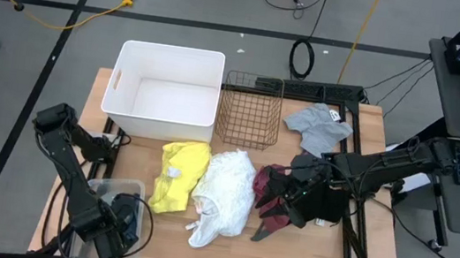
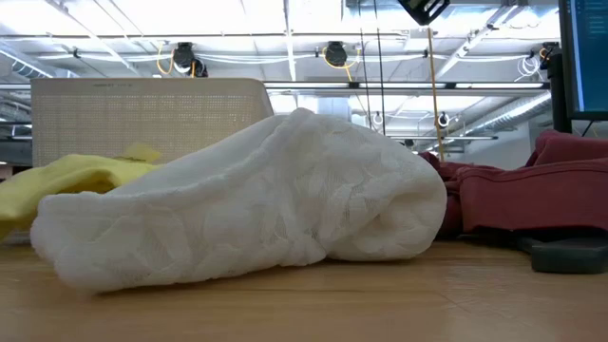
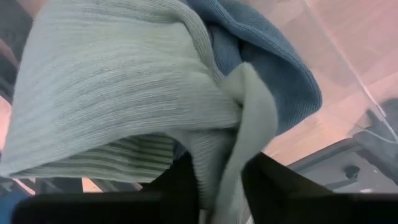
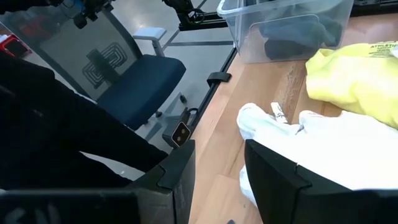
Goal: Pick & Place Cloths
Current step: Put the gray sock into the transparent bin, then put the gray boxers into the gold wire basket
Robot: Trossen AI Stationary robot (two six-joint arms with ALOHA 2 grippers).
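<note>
Now left jaws [image 3: 217, 186] clamped on ribbed sage cloth [image 3: 124, 93]; right jaws [image 4: 217, 174] apart, beside crumpled white cloth [image 4: 336, 149].

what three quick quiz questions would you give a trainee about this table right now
1. True or false: the white bin has cloths in it.
2. Which cloth lies between the yellow cloth and the maroon cloth? A grey, B white, C teal.
3. Fill in: the left gripper grips a ____ cloth.

Key: 1 false, it is empty. 2 B, the white cloth. 3 the sage green cloth.
</note>
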